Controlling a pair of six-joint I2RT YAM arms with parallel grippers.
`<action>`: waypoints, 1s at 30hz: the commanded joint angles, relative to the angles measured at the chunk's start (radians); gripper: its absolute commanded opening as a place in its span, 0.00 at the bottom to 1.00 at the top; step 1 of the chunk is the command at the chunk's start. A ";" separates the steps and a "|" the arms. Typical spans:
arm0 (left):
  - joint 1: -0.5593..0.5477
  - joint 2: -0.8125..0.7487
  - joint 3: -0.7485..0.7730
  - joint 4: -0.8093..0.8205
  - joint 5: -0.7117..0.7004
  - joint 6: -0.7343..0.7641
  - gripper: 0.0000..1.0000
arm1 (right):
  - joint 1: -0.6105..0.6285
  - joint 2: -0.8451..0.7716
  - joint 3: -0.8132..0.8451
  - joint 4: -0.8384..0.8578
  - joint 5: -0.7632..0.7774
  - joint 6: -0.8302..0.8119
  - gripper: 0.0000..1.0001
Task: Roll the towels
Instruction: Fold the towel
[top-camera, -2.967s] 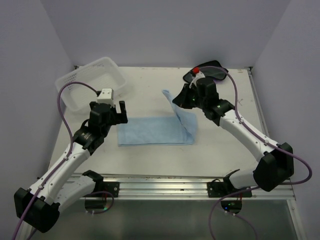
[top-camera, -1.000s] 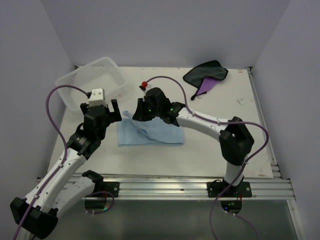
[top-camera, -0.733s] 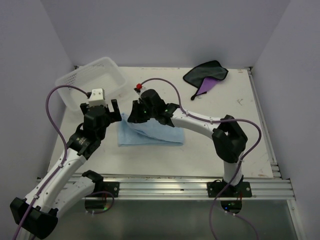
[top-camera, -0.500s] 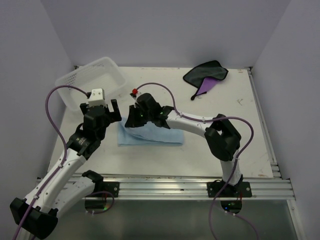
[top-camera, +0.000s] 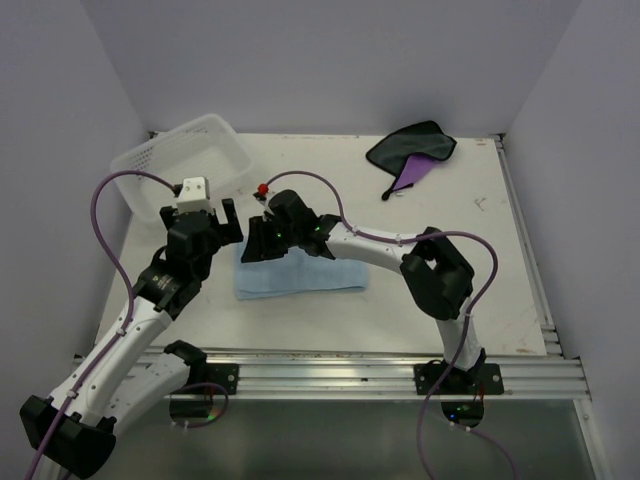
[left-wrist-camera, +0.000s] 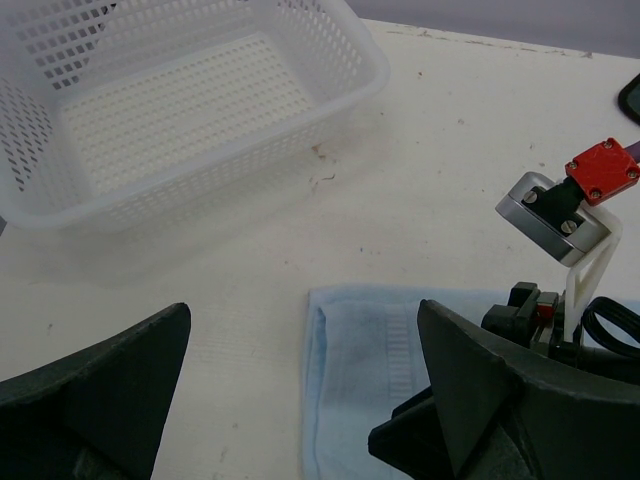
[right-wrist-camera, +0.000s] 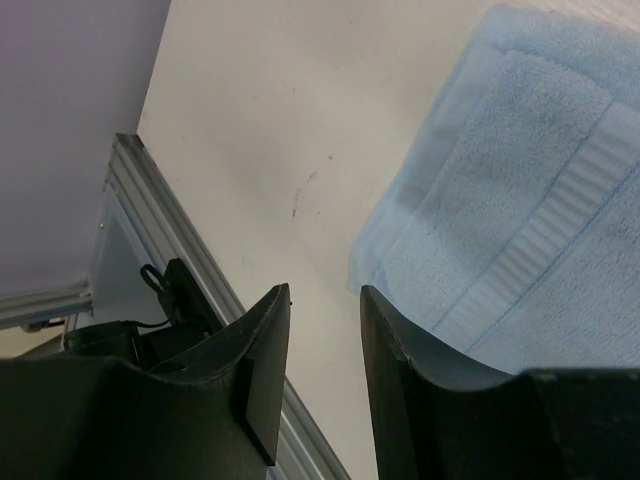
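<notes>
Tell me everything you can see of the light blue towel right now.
The light blue towel is soft terry cloth with a ribbed woven band near one end. It lies flat on the table, folded in two layers, the upper edge set slightly back from the lower, not yet rolled. The right hand hangs over its far left corner, open and empty; it does not touch the cloth.

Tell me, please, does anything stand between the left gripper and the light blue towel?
Nothing visible does. The left gripper hovers open at the bare left edge of the light blue towel. The right gripper is close by, over the towel's far left corner.
</notes>
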 joint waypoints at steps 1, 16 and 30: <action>0.007 -0.010 0.001 0.023 -0.014 0.001 1.00 | 0.003 -0.012 0.045 0.021 -0.031 0.011 0.38; 0.007 -0.010 -0.002 0.030 0.017 0.007 0.97 | -0.150 -0.354 -0.312 -0.101 0.180 -0.039 0.33; 0.007 0.013 -0.003 0.029 0.009 0.004 1.00 | -0.391 -0.727 -0.676 -0.197 0.354 0.026 0.40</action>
